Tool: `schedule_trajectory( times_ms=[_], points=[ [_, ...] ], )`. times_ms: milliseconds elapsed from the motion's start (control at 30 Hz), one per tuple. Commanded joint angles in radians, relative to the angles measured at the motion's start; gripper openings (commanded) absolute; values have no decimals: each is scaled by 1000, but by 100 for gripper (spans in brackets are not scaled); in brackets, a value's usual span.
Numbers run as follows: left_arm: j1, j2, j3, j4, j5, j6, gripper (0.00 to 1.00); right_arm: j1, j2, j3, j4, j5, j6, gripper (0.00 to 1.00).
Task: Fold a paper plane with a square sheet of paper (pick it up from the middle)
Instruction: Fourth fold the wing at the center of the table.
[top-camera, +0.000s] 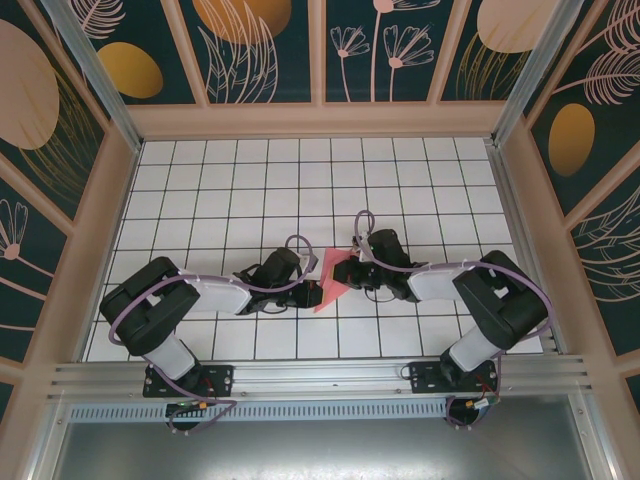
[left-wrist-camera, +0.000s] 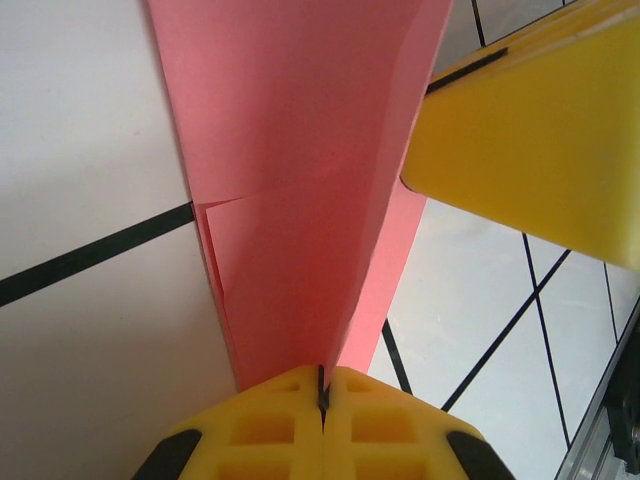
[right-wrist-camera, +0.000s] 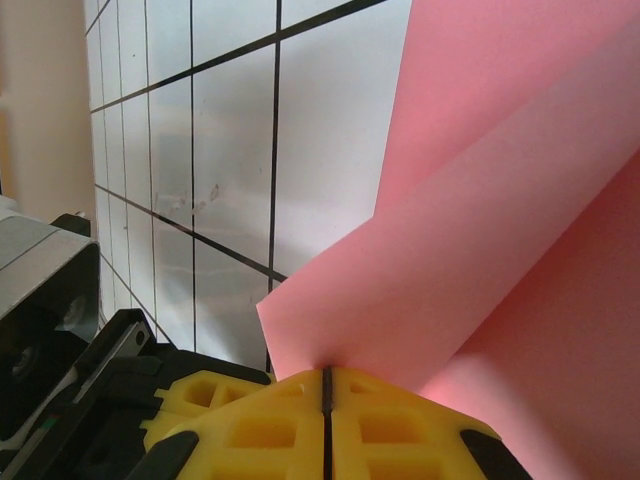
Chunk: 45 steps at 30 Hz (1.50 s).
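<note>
Currently, the pink-red sheet of thin paper (top-camera: 333, 290) is located slightly nearer than the centre of the white, black-gridded worktop (top-camera: 250, 180), between the two arms. The sheet is folded. Overlapping layers and crease lines are visible, and part of it rises off the worktop surface.

The left tool (top-camera: 312, 292) (left-wrist-camera: 322, 390) meets the sheet from the left side. In the left wrist view, its two yellow ribbed fingers (left-wrist-camera: 270, 430) are pressed together with no visible gap. The narrow end of the folded sheet is clamped in the seam between them. From there the paper widens away from the tool, with one layer lying on the worktop.

The right tool (top-camera: 347, 275) (right-wrist-camera: 327, 390) meets the sheet from the right side, just beside the left tool. In the right wrist view, its yellow fingers (right-wrist-camera: 390, 430) are likewise closed against each other, and the lower edge of the sheet runs into the seam, so the paper is gripped there as well. One yellow finger of the right tool appears at the upper right of the left wrist view, touching the edge of the sheet.
</note>
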Motion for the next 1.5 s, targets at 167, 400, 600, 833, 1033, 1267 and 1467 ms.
schedule_trajectory(
  times_ms=[167, 400, 600, 833, 1033, 1267, 1467],
  points=[
    [8, 27, -35, 57, 0, -55, 2, -10, 44, 38, 60, -28, -13, 10],
    [14, 33, -55, 92, 5, -96, 1, -12, 79, 69, 36, -31, -17, 11],
    [50, 33, -99, 166, 53, -142, 1, -13, 103, 79, 41, -33, -15, 12],
    [53, 39, -87, 170, 88, -135, 1, -10, 108, 88, 57, -57, -12, 13],
    [55, 47, -86, 190, 101, -148, 1, -5, 125, 96, 62, -71, -12, 13],
    [77, 49, -107, 231, 128, -193, 2, -3, 146, 102, 67, -57, -5, 13],
    [101, 47, -137, 301, 170, -224, 2, -1, 163, 115, 75, -74, -7, 13]
  ],
)
